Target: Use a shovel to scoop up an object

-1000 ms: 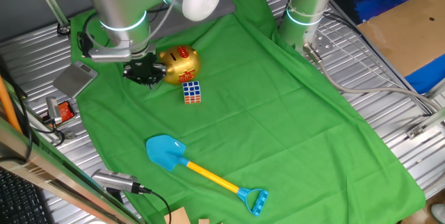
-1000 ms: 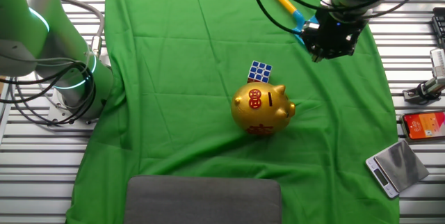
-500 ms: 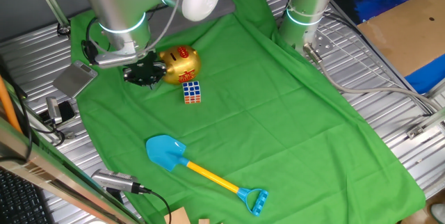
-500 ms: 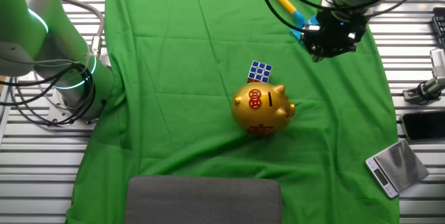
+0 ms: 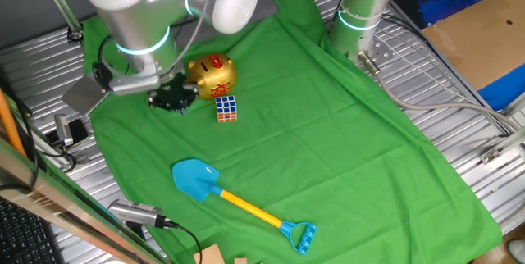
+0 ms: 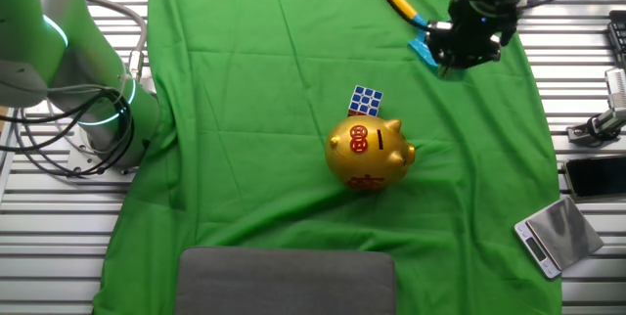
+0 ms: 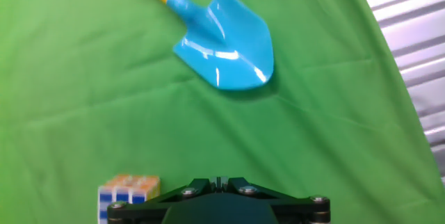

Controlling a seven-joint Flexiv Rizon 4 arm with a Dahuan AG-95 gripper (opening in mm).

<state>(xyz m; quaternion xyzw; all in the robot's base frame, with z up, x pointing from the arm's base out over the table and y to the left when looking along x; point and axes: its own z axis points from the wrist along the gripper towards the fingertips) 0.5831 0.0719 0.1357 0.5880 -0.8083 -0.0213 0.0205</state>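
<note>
The gripper, state unclear, hangs near the cube; reaching the shovel may knock it.

Green cloth over slatted metal table, cardboard beside.

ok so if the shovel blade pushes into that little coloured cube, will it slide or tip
The cube looks small and light, so it would probably skid across the green cloth rather than climb onto the shovel blade. Its flat faces make rolling unlikely. The gold piggy bank right behind it might act as a backstop.
</note>
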